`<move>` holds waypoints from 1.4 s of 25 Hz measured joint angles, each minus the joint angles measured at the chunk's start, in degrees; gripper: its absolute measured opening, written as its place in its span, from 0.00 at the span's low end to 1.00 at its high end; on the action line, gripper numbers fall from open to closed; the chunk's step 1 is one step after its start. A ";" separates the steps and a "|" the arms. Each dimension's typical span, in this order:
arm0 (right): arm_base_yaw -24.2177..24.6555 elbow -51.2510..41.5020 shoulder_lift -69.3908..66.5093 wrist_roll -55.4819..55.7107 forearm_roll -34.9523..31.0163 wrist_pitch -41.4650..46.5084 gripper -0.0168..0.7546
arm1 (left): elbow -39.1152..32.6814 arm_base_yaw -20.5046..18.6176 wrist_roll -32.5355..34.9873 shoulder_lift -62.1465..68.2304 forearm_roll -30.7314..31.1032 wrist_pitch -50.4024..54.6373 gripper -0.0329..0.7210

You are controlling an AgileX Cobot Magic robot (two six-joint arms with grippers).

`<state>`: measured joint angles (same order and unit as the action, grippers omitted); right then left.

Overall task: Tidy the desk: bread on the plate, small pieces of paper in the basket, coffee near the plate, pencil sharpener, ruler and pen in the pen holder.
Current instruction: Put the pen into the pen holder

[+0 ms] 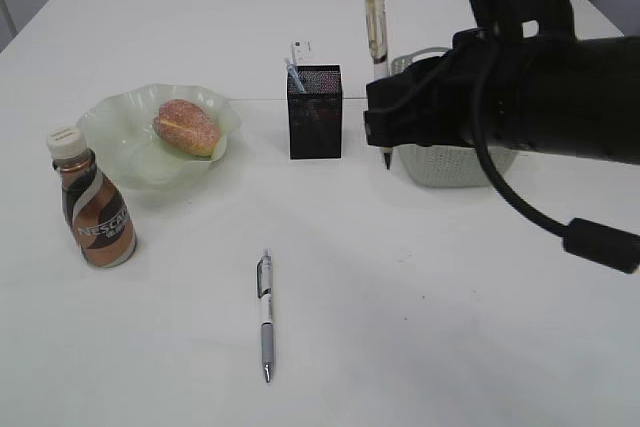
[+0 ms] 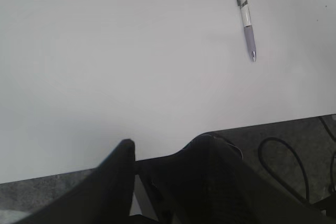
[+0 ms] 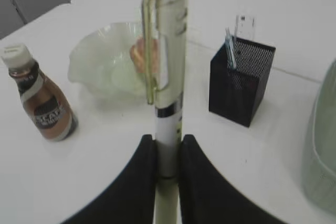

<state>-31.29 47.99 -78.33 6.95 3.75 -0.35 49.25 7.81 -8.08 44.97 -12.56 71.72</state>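
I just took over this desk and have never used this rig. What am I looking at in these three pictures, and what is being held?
It is a two-armed robot at a white table. The exterior view looks over the table from the robot's side; the other two views sit on the wrists. The right gripper is shut on a pen, held upright between the pen holder and the basket. The left gripper hangs at the table's edge, holding nothing. A second pen lies on the table. Bread is on the plate, with coffee beside it.
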 joint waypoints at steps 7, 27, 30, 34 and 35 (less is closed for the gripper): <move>0.00 0.66 -9.62 -7.35 -1.72 -25.89 0.10 | 0.00 0.00 0.00 0.00 -0.68 0.00 0.49; 5.59 32.06 -45.02 -21.56 -17.33 -43.19 0.10 | 0.00 0.00 0.00 0.00 0.82 0.00 0.46; 5.93 36.57 -48.94 -21.56 -17.33 -42.09 0.10 | 0.00 0.00 0.00 0.00 0.89 0.00 0.45; 6.02 42.25 -53.67 -21.56 -17.56 -39.10 0.10 | 0.00 0.00 0.00 0.00 1.04 0.00 0.45; 6.02 43.31 -54.64 -21.56 -17.93 -38.29 0.10 | 0.00 0.00 0.00 0.00 1.08 0.00 0.45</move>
<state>-25.27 91.30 -132.97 -14.60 -14.19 -38.64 49.25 7.81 -8.08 44.97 -11.48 71.72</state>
